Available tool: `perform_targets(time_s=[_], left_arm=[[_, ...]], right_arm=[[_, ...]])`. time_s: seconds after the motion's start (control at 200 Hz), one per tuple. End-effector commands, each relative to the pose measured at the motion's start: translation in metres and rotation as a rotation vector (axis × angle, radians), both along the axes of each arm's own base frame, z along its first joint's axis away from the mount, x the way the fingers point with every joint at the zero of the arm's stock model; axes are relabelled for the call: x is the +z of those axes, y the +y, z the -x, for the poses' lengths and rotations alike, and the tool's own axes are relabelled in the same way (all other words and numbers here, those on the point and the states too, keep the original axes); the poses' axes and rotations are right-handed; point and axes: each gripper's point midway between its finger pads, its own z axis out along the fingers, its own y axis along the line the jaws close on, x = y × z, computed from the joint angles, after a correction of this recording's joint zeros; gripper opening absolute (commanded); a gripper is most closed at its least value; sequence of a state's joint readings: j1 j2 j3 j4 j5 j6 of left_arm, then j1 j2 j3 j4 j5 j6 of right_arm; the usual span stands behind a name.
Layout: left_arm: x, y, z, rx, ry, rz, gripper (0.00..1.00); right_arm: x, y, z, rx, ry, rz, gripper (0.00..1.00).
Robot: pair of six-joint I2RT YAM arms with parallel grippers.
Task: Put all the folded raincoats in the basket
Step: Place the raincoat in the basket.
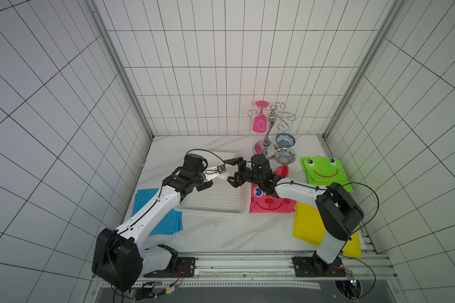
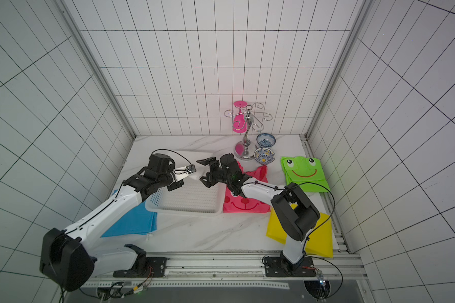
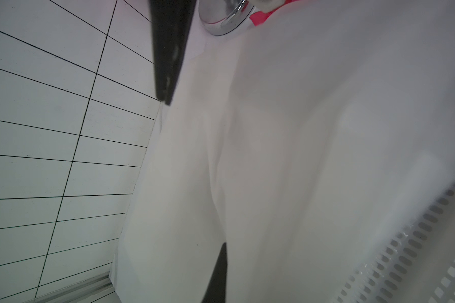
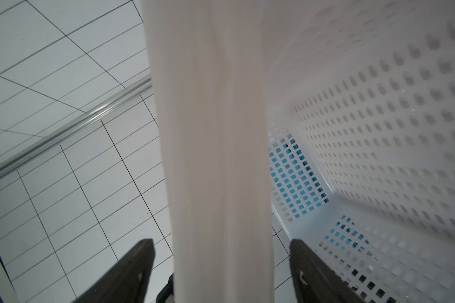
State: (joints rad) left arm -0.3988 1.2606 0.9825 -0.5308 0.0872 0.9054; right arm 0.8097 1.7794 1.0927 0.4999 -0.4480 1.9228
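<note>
The folded raincoat (image 1: 226,175) (image 2: 195,176) is white and hangs in the air over the far edge of the basket (image 1: 213,211) (image 2: 184,211), a shallow white perforated one. My left gripper (image 1: 217,177) (image 2: 185,177) is shut on it. In the left wrist view one black finger (image 3: 221,262) presses into the cloth (image 3: 273,131) and the tip of the other shows at the bottom edge. My right gripper (image 1: 230,171) (image 2: 202,171) (image 4: 221,241) faces it from the right, open, its fingers standing apart on either side of the hanging fold (image 4: 221,157) without touching it. The basket's mesh wall (image 4: 378,131) lies just beyond.
A pink face raincoat (image 1: 271,203) lies right of the basket, a green frog one (image 1: 323,170) further right, a yellow one (image 1: 307,223) under the right arm and a blue one (image 1: 160,210) to the left. A chrome rack (image 1: 269,126) and two bowls (image 1: 285,140) stand behind.
</note>
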Motion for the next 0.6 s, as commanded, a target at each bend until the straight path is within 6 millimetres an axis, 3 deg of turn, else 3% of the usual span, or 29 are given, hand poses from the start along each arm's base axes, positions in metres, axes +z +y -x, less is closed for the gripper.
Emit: perform_targets(time_s=[0.0, 0.1, 0.16, 0.21, 0.29, 0.4, 0.595], left_arm=[[0.009, -0.006, 0.007, -0.031, 0.007, 0.041, 0.00], [0.014, -0.002, 0.011, -0.035, 0.010, 0.036, 0.00], [0.016, 0.003, 0.017, -0.056, 0.036, 0.025, 0.06], [0.021, 0.008, 0.022, -0.067, 0.059, 0.024, 0.20], [0.028, 0.013, 0.036, -0.100, 0.116, 0.027, 0.55], [0.039, 0.020, 0.056, -0.131, 0.193, 0.063, 0.62], [0.054, 0.037, 0.068, -0.028, 0.257, 0.126, 0.73]], right_arm=[[0.019, 0.014, -0.006, -0.020, -0.009, -0.061, 0.53], [0.015, 0.013, -0.002, -0.029, 0.000, -0.047, 0.20], [0.011, 0.010, 0.001, -0.024, 0.000, -0.023, 0.12], [0.010, 0.007, 0.004, -0.022, -0.007, -0.010, 0.09], [0.008, 0.003, 0.006, -0.022, -0.023, 0.002, 0.06], [0.008, 0.002, 0.013, 0.006, -0.061, 0.012, 0.06], [0.001, 0.002, 0.031, 0.061, -0.110, 0.032, 0.06]])
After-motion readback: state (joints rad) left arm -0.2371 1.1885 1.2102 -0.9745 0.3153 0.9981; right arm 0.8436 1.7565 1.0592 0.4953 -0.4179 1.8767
